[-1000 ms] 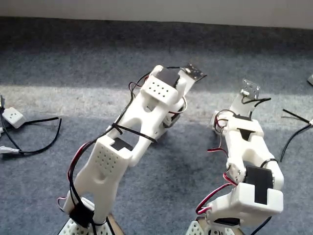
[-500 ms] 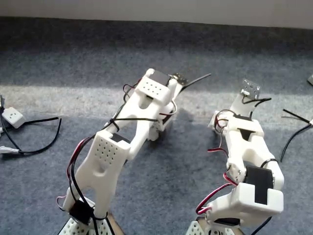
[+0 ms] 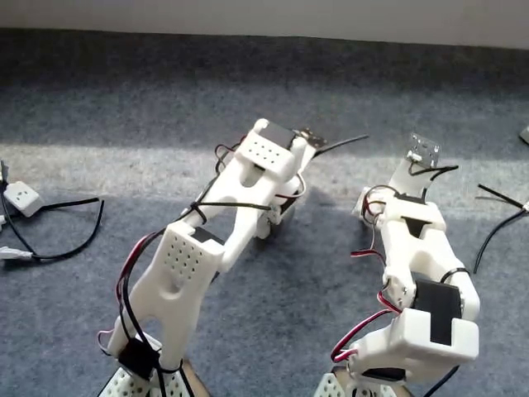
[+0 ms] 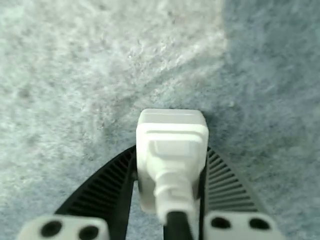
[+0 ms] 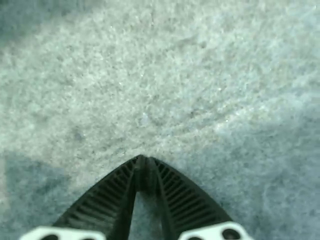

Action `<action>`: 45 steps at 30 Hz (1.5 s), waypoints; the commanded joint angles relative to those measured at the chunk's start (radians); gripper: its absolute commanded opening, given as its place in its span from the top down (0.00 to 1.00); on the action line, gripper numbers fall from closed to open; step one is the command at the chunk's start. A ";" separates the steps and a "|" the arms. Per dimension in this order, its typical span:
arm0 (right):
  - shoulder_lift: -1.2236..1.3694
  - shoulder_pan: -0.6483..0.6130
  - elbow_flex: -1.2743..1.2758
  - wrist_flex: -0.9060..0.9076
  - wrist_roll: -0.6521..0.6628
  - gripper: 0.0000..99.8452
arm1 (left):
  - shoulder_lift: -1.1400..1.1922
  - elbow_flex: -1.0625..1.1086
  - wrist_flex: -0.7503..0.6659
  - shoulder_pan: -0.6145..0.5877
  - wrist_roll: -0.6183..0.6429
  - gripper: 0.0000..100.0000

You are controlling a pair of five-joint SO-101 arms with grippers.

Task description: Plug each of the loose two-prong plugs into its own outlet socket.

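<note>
The left gripper (image 4: 170, 150) is clamping one white plug (image 4: 171, 132) above the middle of the surface (image 3: 124, 107). One white socket box (image 3: 22, 197) is lying at the left edge; the right gripper (image 5: 146, 165) is sitting closed, empty.

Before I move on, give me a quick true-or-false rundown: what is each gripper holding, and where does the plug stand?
1. The left gripper is shut on a white plug. True.
2. The right gripper holds a plug too. False: its fingers are closed on each other with nothing between them.
3. The white plug is seated in a socket. False: its front end faces bare grey carpet.
4. A small white block on a black cable lies far off to the left of both arms in the high view. True.
</note>
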 commanded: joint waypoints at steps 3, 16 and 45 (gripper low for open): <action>-0.002 0.016 -0.041 -0.015 -0.005 0.99 | -0.035 -0.081 0.015 -0.091 0.000 0.99; -0.002 0.010 -0.041 -0.015 -0.005 0.99 | -0.027 -0.532 -0.124 -0.142 0.112 0.97; -0.002 0.005 -0.042 -0.016 -0.003 0.99 | 0.220 -0.438 -1.010 -0.223 -0.031 0.82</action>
